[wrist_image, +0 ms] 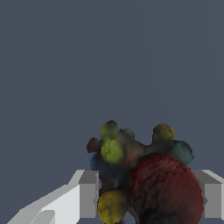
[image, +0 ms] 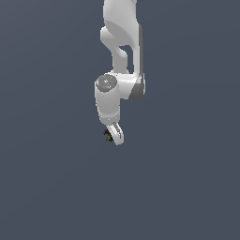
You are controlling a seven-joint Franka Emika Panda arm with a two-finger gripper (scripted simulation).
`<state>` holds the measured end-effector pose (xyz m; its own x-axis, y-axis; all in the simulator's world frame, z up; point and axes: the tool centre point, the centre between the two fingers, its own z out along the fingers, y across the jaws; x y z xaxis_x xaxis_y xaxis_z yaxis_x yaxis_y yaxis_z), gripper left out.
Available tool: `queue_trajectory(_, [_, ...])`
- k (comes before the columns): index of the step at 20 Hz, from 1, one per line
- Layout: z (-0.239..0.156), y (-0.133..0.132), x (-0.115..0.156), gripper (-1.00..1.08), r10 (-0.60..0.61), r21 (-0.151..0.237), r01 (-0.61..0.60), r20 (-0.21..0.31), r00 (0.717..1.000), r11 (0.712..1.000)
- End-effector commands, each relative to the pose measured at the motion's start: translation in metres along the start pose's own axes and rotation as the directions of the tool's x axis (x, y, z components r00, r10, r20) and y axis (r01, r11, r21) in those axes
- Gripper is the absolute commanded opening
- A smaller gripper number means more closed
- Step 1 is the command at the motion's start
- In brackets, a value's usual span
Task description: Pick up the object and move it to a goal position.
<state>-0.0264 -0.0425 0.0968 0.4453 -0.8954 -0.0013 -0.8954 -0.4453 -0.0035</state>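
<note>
The object (wrist_image: 162, 188) is a dark lumpy cluster of red, yellow, green and blue knobs. In the wrist view it fills the gap between my two white fingers (wrist_image: 87, 192), which press on its two sides. My gripper (wrist_image: 151, 199) is shut on it. In the exterior view the object (image: 108, 136) shows as a tiny dark speck with a green dot at the tip of the gripper (image: 112, 136), which hangs below the white arm (image: 119, 51). One finger (image: 117, 133) hides part of the object there.
A plain grey-blue surface (image: 47, 187) lies all around with no other objects, containers or edges in view. No goal marker shows in either view.
</note>
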Motion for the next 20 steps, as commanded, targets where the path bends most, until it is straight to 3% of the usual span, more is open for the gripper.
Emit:
queue_trajectory(1, [-0.014,0.018,0.002,-1.0,0.0,0.001,0.0,0.0,1.0,1.0])
queue_trajectory(11, [-0.053,0.072,0.007,-1.0,0.001,-0.002,-0.001,0.001,1.0,1.0])
queue_trajectory(20, [-0.066,0.087,0.01,-1.0,0.001,-0.003,-0.001,-0.001,1.0,1.0])
